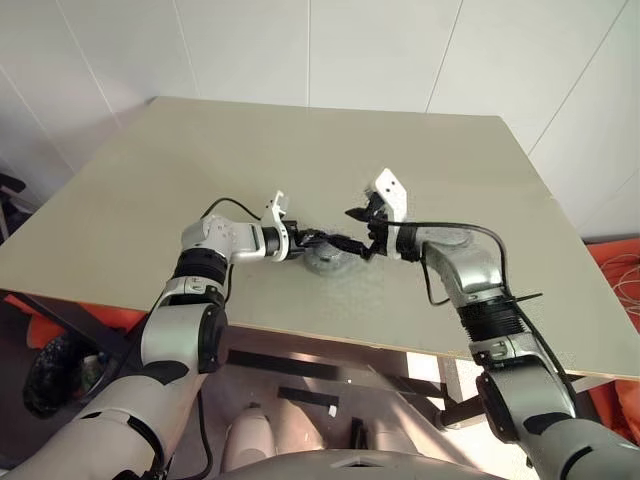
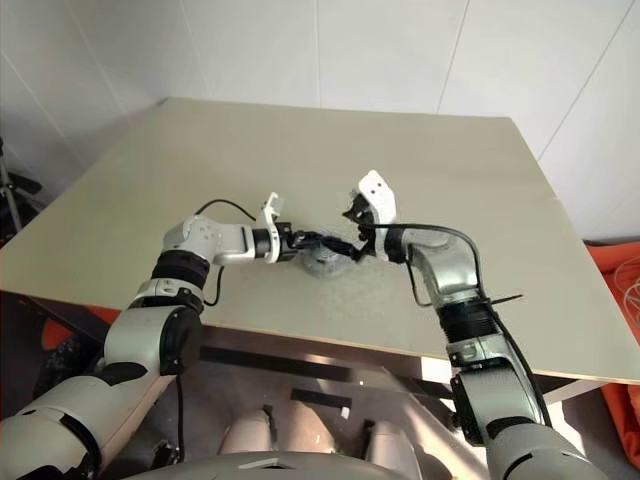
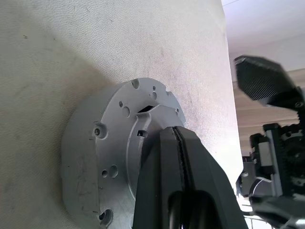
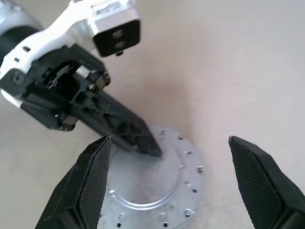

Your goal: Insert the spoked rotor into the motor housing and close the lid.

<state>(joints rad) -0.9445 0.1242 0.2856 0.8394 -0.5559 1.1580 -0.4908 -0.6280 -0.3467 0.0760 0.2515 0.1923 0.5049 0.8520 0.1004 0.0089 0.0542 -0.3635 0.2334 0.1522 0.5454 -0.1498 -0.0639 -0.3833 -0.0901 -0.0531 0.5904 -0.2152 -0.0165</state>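
A short round silver-grey metal drum (image 1: 328,263) lies flat near the middle of the table. Its top face (image 3: 119,126), with small holes around the rim and a raised centre, reads as the lid, seated on the motor housing (image 3: 78,164), of which only the outer wall shows. The spoked rotor is hidden. My left gripper (image 1: 320,238) is shut, and its joined tips (image 4: 153,151) rest on the centre of that top face. My right gripper (image 4: 169,139) hangs open just above the drum, its fingers (image 4: 95,181) spread wider than the disc and touching nothing.
The beige table (image 1: 300,140) stretches bare on all sides of the drum, and its front edge (image 1: 330,340) runs close below my arms. A black cable (image 1: 470,232) loops off the right wrist. Orange material (image 1: 615,270) lies on the floor at the right.
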